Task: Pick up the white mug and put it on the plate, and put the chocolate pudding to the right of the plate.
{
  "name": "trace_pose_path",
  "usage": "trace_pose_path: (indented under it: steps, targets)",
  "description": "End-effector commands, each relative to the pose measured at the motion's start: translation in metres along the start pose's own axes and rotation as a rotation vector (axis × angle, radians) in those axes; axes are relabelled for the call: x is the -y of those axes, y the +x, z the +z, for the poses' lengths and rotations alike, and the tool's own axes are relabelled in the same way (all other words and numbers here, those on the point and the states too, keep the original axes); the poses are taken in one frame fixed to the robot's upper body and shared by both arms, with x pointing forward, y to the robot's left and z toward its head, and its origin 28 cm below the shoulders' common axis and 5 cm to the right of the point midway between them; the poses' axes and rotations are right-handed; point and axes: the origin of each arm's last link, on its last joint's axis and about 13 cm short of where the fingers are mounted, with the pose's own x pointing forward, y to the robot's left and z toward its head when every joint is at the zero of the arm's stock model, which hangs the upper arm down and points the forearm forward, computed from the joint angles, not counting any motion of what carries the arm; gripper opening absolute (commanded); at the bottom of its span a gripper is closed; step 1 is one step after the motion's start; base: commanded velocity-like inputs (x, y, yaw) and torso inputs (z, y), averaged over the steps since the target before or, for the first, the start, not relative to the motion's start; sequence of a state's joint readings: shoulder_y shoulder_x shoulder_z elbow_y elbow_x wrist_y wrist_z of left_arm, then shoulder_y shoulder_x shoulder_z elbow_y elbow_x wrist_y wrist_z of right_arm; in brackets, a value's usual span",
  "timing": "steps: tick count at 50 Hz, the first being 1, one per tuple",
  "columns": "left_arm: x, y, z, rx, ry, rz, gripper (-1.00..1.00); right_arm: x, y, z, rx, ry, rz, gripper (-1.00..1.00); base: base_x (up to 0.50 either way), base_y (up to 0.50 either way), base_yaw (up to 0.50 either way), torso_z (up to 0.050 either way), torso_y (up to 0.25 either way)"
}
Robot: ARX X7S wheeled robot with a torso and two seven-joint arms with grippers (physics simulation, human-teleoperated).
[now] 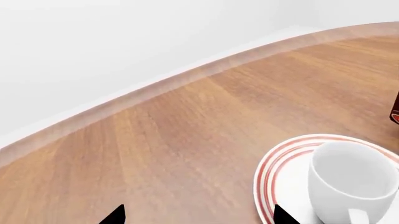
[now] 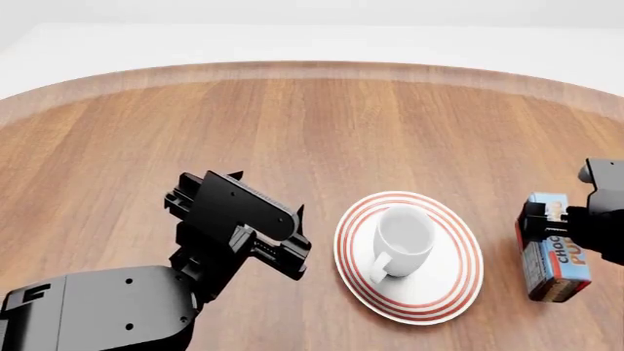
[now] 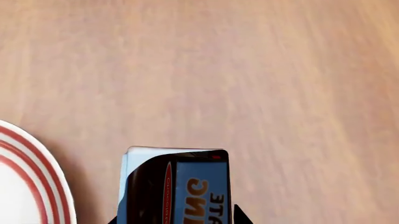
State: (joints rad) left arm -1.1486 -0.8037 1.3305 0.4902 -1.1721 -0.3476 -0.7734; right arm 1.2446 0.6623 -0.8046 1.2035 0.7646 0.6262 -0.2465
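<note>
The white mug (image 2: 405, 235) stands upright on the red-ringed plate (image 2: 443, 300), its handle toward me. My left gripper (image 1: 199, 215) is open just left of the plate (image 1: 274, 163), with nothing between its fingers; one fingertip (image 1: 283, 215) overlaps the plate's rim near the mug (image 1: 349, 177). To the right of the plate, the chocolate pudding (image 2: 557, 263) lies blue face up with my right gripper (image 2: 551, 219) shut on its far end. In the right wrist view the carton (image 3: 187, 186) fills the gap between the fingers. I cannot tell whether it rests on the wood.
The round wooden table's far edge (image 2: 312, 69) curves across the back, with white floor beyond. Bare wood (image 2: 117, 131) spreads left of and behind the plate. My left arm's white body (image 2: 98, 307) fills the near left corner.
</note>
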Motion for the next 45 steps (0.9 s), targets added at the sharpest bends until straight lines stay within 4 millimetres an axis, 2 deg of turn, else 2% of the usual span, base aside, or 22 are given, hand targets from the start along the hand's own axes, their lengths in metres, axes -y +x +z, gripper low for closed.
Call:
trace_pose_path:
  steps: [1, 4, 5, 21, 24, 28, 30, 31, 32, 33, 37, 44, 45]
  targets:
    - [0.000, 0.001, -0.001, -0.002, -0.003, -0.001, 1.00, 0.001, 0.006, -0.009, -0.019, -0.023, -0.026, -1.00, 0.00, 0.00, 0.00, 0.000, 0.000]
    - [0.000, 0.001, -0.001, -0.001, -0.003, 0.000, 1.00, 0.003, 0.006, -0.011, -0.017, -0.017, -0.042, -1.00, 0.00, 0.00, 0.00, 0.000, 0.000]
    - [0.000, 0.001, 0.000, 0.000, -0.003, 0.000, 1.00, 0.004, 0.006, -0.011, -0.019, -0.016, -0.044, 1.00, 0.00, 0.00, 0.00, 0.000, 0.000]
    - [0.000, 0.000, 0.000, 0.001, -0.004, 0.000, 1.00, 0.002, 0.007, -0.012, -0.020, -0.012, -0.055, 1.00, 0.00, 0.00, 0.00, 0.000, 0.000]
    - [0.000, 0.000, 0.000, 0.001, -0.004, 0.001, 1.00, 0.002, 0.004, -0.004, -0.006, -0.032, -0.054, 1.00, 0.00, 0.00, 0.00, 0.000, 0.000]
    - [0.000, -0.001, 0.000, 0.005, -0.004, 0.001, 1.00, 0.005, -0.009, 0.010, 0.021, -0.053, -0.071, 1.00, 0.00, 0.00, 0.00, 0.000, 0.000]
    - [0.000, -0.001, 0.000, 0.005, -0.004, 0.001, 1.00, 0.004, -0.010, 0.010, 0.021, -0.053, -0.071, 1.00, 0.00, 0.00, 0.00, 0.000, 0.000]
    - [-0.001, -0.002, 0.000, 0.007, -0.007, 0.000, 1.00, 0.008, -0.026, 0.025, 0.048, -0.074, -0.091, 1.00, 0.00, 0.00, 0.00, 0.000, 0.000]
    - [-0.001, -0.002, 0.000, 0.007, -0.007, 0.000, 1.00, 0.007, -0.027, 0.025, 0.048, -0.074, -0.091, 1.00, 0.00, 0.00, 0.00, 0.000, 0.000]
    - [-0.001, -0.002, -0.001, 0.008, -0.009, 0.001, 1.00, 0.009, -0.042, 0.036, 0.072, -0.095, -0.109, 1.00, 0.00, 0.00, 0.00, 0.000, 0.000]
    - [-0.002, -0.003, 0.000, 0.013, -0.010, 0.002, 1.00, 0.010, -0.062, 0.052, 0.108, -0.108, -0.125, 1.00, 0.00, 0.00, 0.00, 0.000, 0.003]
    - [-0.003, -0.004, 0.000, 0.016, -0.010, 0.005, 1.00, 0.008, -0.077, 0.063, 0.138, -0.132, -0.130, 1.00, 0.00, 0.00, 0.00, 0.000, 0.000]
    - [-0.004, -0.005, 0.001, 0.018, -0.010, 0.008, 1.00, 0.006, -0.085, 0.066, 0.150, -0.139, -0.124, 1.00, 0.00, 0.00, 0.00, 0.000, 0.000]
